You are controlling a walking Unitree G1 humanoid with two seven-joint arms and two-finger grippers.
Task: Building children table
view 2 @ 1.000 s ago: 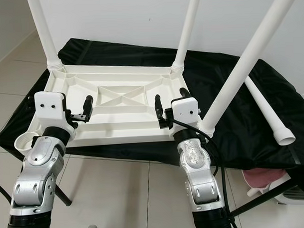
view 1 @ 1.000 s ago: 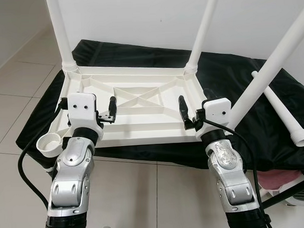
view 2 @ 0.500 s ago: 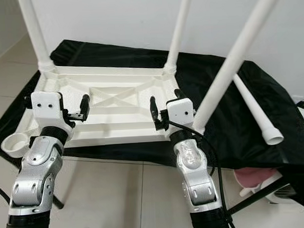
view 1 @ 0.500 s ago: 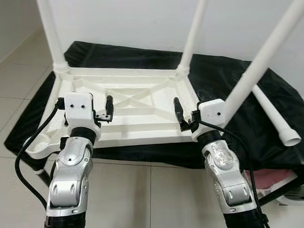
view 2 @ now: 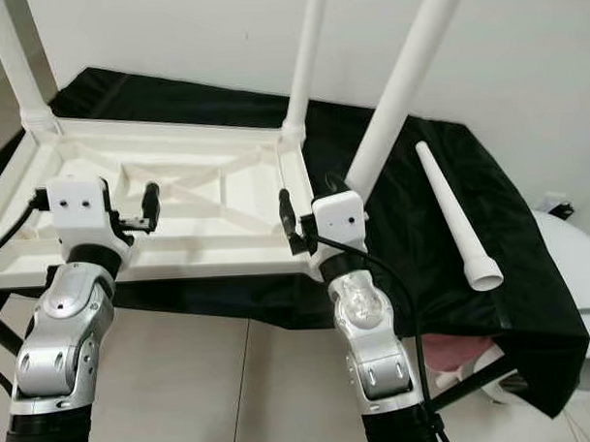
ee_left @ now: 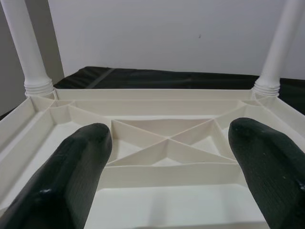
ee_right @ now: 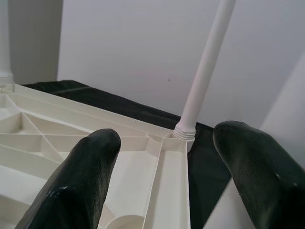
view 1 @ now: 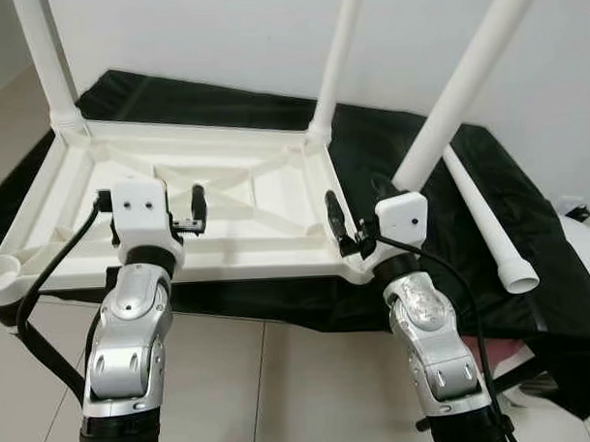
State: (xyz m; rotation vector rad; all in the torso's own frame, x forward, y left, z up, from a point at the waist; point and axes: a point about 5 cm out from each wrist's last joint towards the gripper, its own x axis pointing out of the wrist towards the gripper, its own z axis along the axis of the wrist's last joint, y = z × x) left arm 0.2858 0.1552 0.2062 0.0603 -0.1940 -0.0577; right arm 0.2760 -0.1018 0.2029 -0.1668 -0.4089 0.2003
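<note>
the white plastic children's tabletop (view 1: 178, 201) lies upside down on a black cloth-covered worktop (view 1: 489, 234), ribbed underside facing up, with a cross-shaped brace at its centre. three white plastic legs stand upright in its corner sockets: one at the far left corner (view 1: 47, 65), one at the far right corner (view 1: 333, 69), and one at the near right corner (view 1: 455, 89). the near left corner socket (view 1: 1, 275) holds no leg. a fourth white plastic leg (view 1: 484, 224) lies loose on the black cloth, to the right of the tabletop and apart from it, flared end toward the robot.

the left claw (view 1: 196, 213) hovers above the near left part of the tabletop underside. its two black fingers (ee_left: 76, 167) are spread wide and grip nothing. the right claw (view 1: 336, 224) sits near the near right edge of the tabletop, just beside the base of the near right leg. its fingers (ee_right: 81, 176) are also spread wide and grip nothing.

the floor below the worktop is pale tile (view 1: 281, 377). a white wall (view 1: 221, 34) stands behind the worktop.
</note>
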